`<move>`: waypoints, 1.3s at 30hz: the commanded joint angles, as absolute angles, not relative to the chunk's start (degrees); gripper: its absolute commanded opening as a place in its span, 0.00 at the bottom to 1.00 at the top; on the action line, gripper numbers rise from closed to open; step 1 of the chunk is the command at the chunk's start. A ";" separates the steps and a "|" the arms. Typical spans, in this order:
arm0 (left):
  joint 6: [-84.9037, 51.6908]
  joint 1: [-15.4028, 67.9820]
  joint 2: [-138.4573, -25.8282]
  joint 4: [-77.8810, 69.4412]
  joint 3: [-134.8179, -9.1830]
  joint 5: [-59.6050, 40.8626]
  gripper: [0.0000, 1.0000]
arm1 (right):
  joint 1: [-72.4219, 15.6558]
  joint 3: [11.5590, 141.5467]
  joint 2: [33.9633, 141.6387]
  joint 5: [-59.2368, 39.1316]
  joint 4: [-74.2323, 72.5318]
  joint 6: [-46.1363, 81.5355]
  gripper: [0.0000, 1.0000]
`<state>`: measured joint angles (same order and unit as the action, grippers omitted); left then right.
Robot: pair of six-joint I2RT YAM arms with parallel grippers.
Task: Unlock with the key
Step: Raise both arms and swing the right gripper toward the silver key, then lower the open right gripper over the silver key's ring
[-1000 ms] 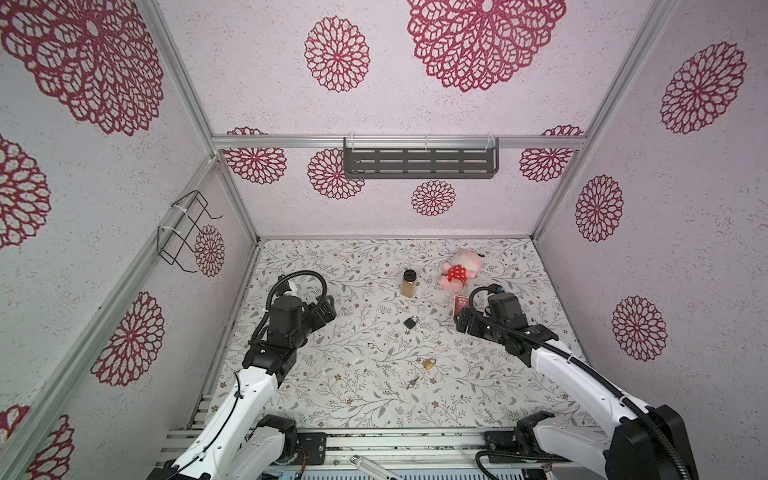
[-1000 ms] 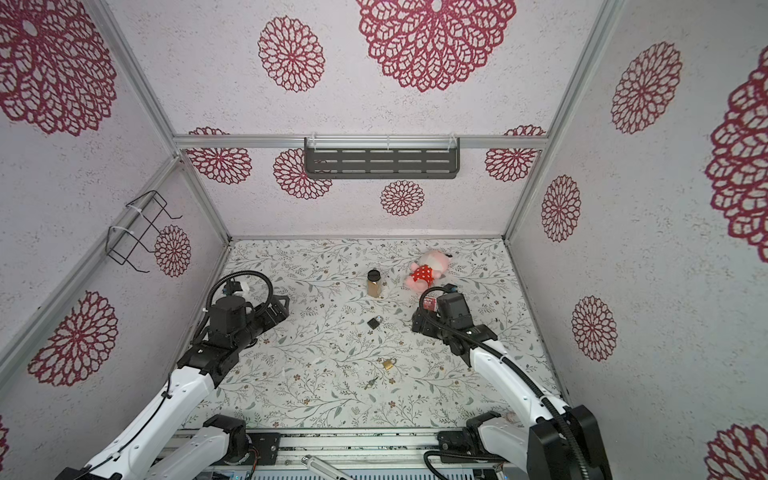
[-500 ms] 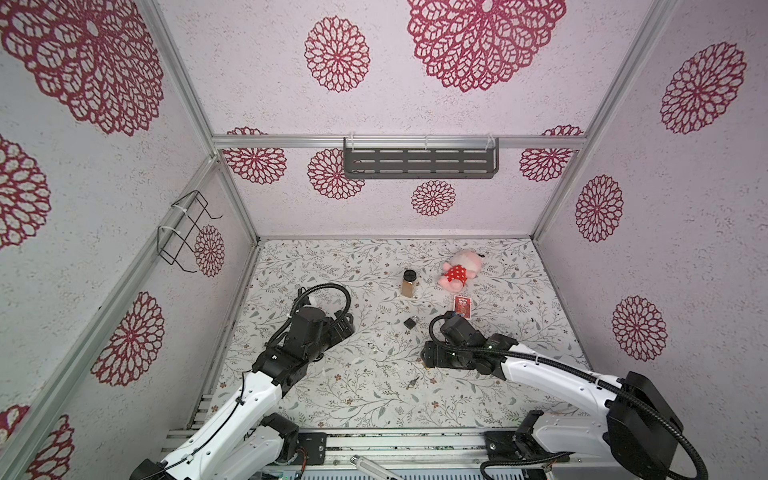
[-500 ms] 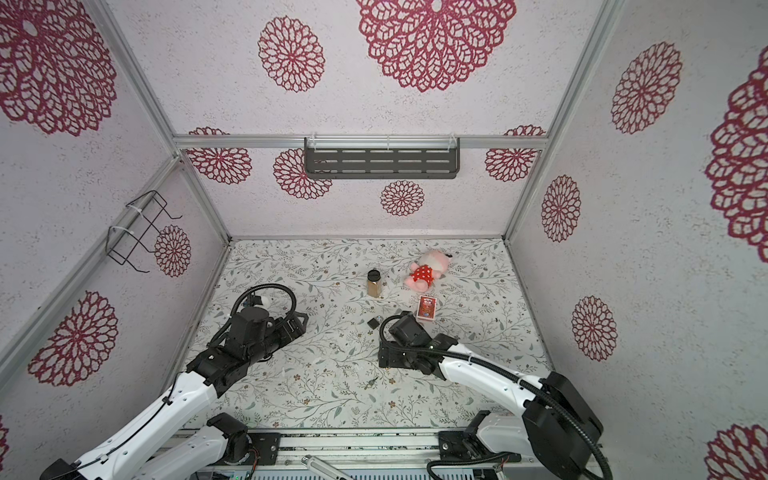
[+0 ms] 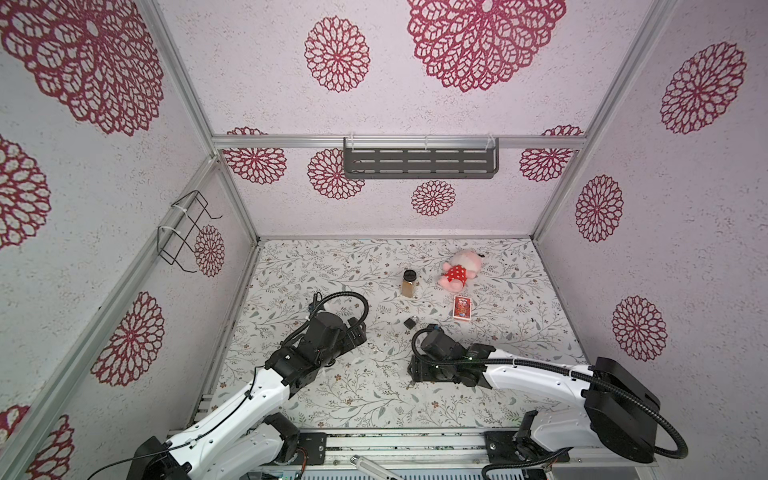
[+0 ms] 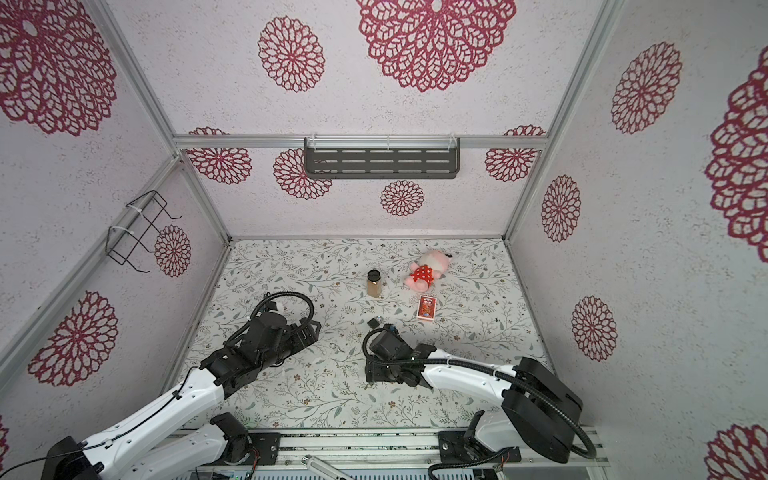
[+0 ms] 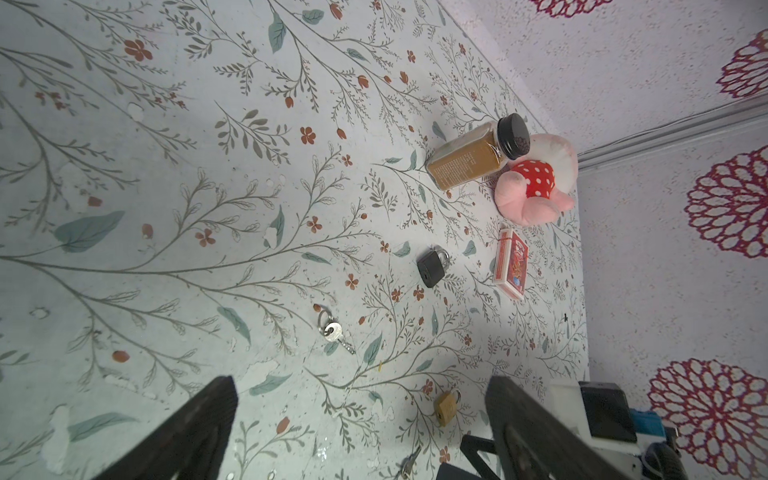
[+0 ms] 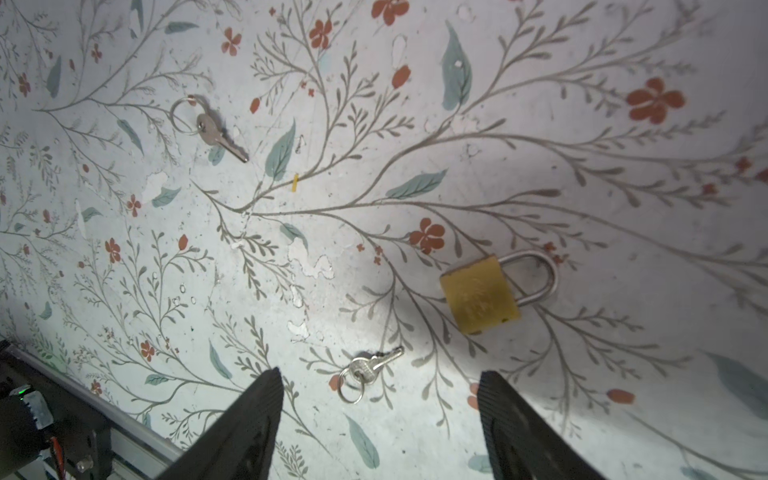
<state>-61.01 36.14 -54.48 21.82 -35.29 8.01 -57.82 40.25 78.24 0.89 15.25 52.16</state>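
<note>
Right wrist view: locate small key (image 8: 368, 368) flat on table (image 8: 540, 124), directly between parted, empty fingers of right end effector (image 8: 378, 376), with brass padlock (image 8: 480, 293) near. Treat as light, stiff, thin and probably slippery metal, hard to lift off a flat surface. Pinch across flat bow, leaving blade free. Note left end effector (image 7: 359, 380) likewise spread wide, holding nothing.

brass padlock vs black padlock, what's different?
Colour: the brass padlock has a yellow metal body, the black padlock a dark one.
Place: the brass padlock lies close to the right tool, the black padlock farther back, near the red card box.
Shackle: the brass padlock's shows whole, the black padlock's shows too, as a loop beside its body.
Both shackles are silver.
</note>
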 commanded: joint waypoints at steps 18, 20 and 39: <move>-63.88 37.46 -53.66 23.03 -34.01 11.30 0.97 | -61.79 41.07 85.08 0.15 10.93 53.60 0.71; -64.24 37.45 -53.53 23.90 -34.10 11.78 0.97 | -61.96 41.78 85.84 0.04 11.16 53.08 0.70; -67.66 37.44 -49.57 28.75 -33.99 13.58 0.97 | -63.98 51.18 92.23 -2.59 13.36 45.23 0.66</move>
